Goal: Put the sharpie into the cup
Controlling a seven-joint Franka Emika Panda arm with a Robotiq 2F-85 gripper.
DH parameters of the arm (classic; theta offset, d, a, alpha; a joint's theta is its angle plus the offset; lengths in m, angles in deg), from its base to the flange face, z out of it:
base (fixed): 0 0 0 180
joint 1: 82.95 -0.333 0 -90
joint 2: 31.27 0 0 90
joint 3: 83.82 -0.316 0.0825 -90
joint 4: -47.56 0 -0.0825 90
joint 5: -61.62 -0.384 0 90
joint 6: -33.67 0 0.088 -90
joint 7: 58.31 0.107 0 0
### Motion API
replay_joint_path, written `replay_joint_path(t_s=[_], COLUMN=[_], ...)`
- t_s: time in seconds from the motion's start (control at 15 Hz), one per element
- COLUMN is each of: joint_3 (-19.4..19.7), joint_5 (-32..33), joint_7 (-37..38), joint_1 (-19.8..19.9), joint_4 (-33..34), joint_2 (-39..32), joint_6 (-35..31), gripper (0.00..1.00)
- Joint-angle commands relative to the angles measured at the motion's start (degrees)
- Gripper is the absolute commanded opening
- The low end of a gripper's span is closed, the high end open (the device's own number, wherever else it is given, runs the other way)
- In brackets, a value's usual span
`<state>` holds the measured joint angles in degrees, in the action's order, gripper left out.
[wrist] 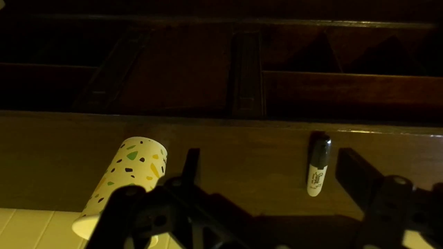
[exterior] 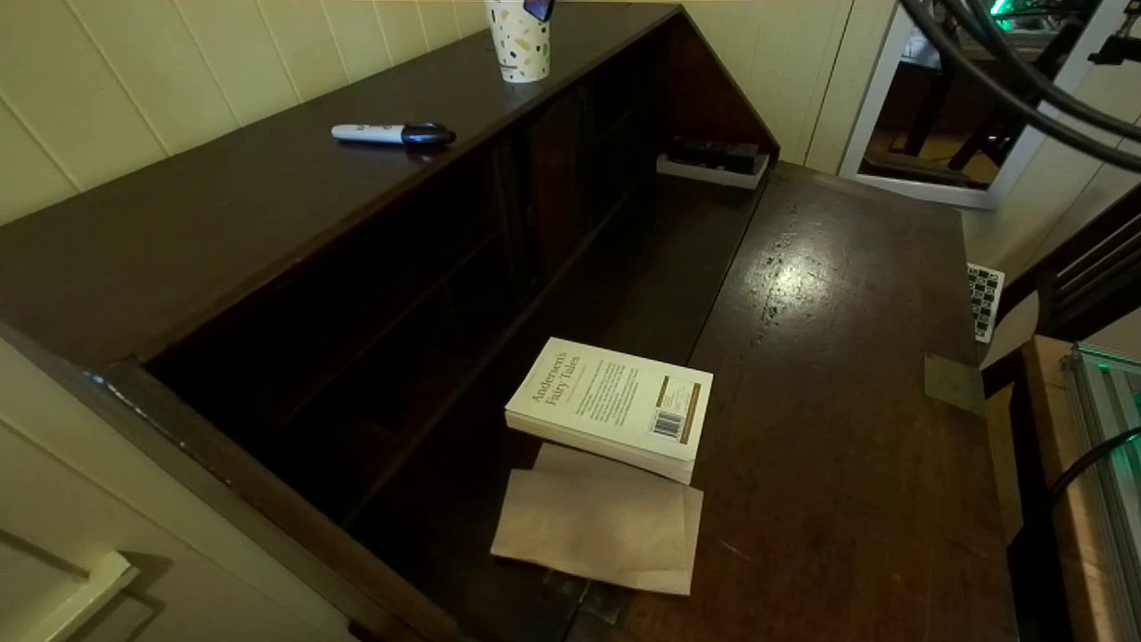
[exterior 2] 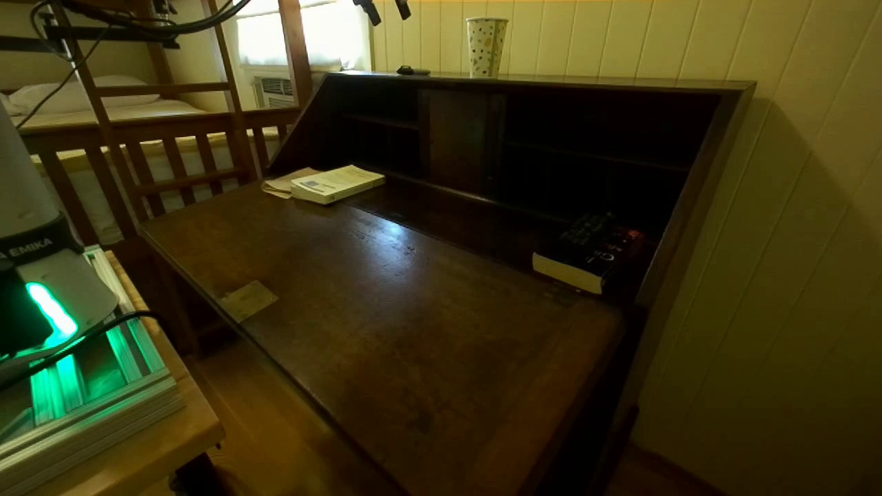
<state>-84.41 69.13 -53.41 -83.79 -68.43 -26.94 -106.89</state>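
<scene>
The gripper [wrist: 268,160] has its two fingers [wrist: 358,176] spread wide apart, and in an exterior view we find the fingertips [exterior 2: 371,15] at the frame's upper edge, higher than the top [exterior: 223,196] of the desk [exterior 2: 413,289]. In the wrist view we see the sharpie [wrist: 318,166] through the gap between the fingers, nearer the finger on the side away from the cup [wrist: 121,176]; it lies flat on the desk's top, its black cap towards the front edge and its pale barrel towards the wall [exterior: 80,98]. The cup, white with coloured flecks, stands upright on that same surface, near the sharpie but apart from it; in the wrist view the gripper hides part of it from us. Lower down, on the writing surface [exterior: 838,428], we have a pale book [exterior: 615,401] titled Andersen's Fairy Tales, barcode up, just beside some brown paper [exterior: 597,526]; we cannot tell whether the book rests on it. Well apart from these, towards the other end, lies a thick dark-covered book [exterior 2: 586,253]. In an exterior view a green light [exterior 2: 52,317] glows at the arm's base [exterior 2: 83,272].
</scene>
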Motion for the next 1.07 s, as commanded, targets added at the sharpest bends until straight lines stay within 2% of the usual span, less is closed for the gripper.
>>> replay_joint_path(t_s=[0.0, 0.67, 1.0], joint_3=[-0.4, -1.88, -2.05], joint_5=[-1.97, -7.23, -6.98], joint_7=[2.3, 0.3, 0.63], joint_1=[-0.11, -1.37, -2.04], joint_4=[6.88, 22.26, 29.32], joint_2=[-5.9, -18.5, -25.46], joint_6=[-0.38, 0.72, 0.89], gripper=[1.0, 1.0, 1.0])
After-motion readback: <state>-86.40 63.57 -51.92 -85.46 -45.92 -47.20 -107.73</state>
